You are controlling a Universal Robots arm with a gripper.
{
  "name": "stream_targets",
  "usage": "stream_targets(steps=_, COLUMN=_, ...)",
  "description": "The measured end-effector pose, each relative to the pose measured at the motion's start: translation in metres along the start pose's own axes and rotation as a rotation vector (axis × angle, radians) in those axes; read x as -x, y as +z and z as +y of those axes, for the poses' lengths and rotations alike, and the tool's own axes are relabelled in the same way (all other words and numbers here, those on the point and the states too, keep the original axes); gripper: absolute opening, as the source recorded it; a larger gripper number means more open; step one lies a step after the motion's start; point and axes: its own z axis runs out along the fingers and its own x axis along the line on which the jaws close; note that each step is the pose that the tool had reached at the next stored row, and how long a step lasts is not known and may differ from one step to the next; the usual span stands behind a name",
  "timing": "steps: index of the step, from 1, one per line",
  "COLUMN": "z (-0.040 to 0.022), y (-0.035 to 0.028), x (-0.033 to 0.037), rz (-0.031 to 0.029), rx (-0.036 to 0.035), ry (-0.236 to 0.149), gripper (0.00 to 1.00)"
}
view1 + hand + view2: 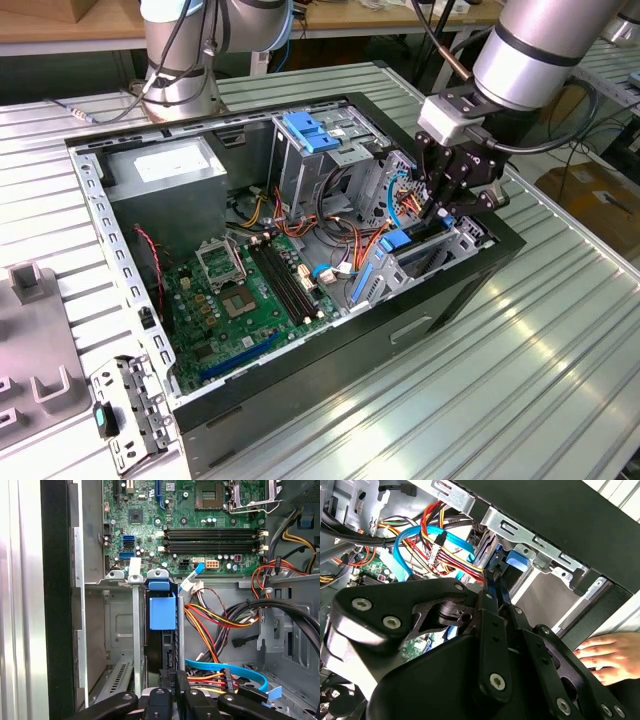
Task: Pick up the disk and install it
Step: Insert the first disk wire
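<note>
Hand (437, 214) clenched on the disk (162, 612) — blue carrier standing upright in the case's (300, 395) drive bay.

Blue-framed disk (162, 630) stands on edge in its bay.

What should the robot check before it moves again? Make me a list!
1. Disk in its slot: ok, it stands between the metal rails.
2. Tool at the disk: ok, it is right at the bay.
3. Cables out of the slot: ok, they lie beside it.
4. Nobody near: not ok, a hand is next to the case.
5. Disk pushed all the way in: cannot tell.
</note>
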Motion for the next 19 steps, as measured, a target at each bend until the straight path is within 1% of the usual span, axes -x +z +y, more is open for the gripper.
stream_targets(steps=7, z=0.0000, y=0.0004, x=-0.0001, rz=-0.0008, rx=0.0000, ry=0.000, gripper=0.16)
stream_targets(steps=8, z=0.0000, y=0.0004, x=-0.0001, rz=-0.0009, rx=0.0000, ry=0.000, gripper=0.17)
stream_targets(steps=9, z=0.0000, y=0.0003, x=-0.0001, rz=-0.0008, rx=0.0000, ry=0.000, gripper=0.24)
stream_targets(steps=10, z=0.0000, y=-0.0002, x=-0.0001, rz=-0.0004, rx=0.0000, ry=0.000, gripper=0.24)
stream_targets(steps=11, z=0.0000, y=-0.0017, x=-0.0001, rz=-0.0004, rx=0.0000, ry=0.000, gripper=0.30)
stream_targets(steps=12, z=-0.0001, y=-0.0030, x=0.0000, rz=-0.0005, rx=0.0000, ry=0.000, gripper=0.30)
stream_targets(steps=13, z=-0.0001, y=-0.0063, x=0.0000, rz=-0.0004, rx=0.0000, ry=0.000, gripper=0.30)
stream_targets(steps=15, z=-0.0002, y=-0.0102, x=0.0001, rz=-0.0004, rx=0.0000, ry=0.000, gripper=0.30)
stream_targets(steps=18, z=-0.0002, y=-0.0108, x=0.0001, rz=-0.0008, rx=0.0000, ry=0.000, gripper=0.30)
stream_targets(steps=19, z=-0.0002, y=-0.0110, x=0.0001, rz=-0.0006, rx=0.0000, ry=0.000, gripper=0.29)
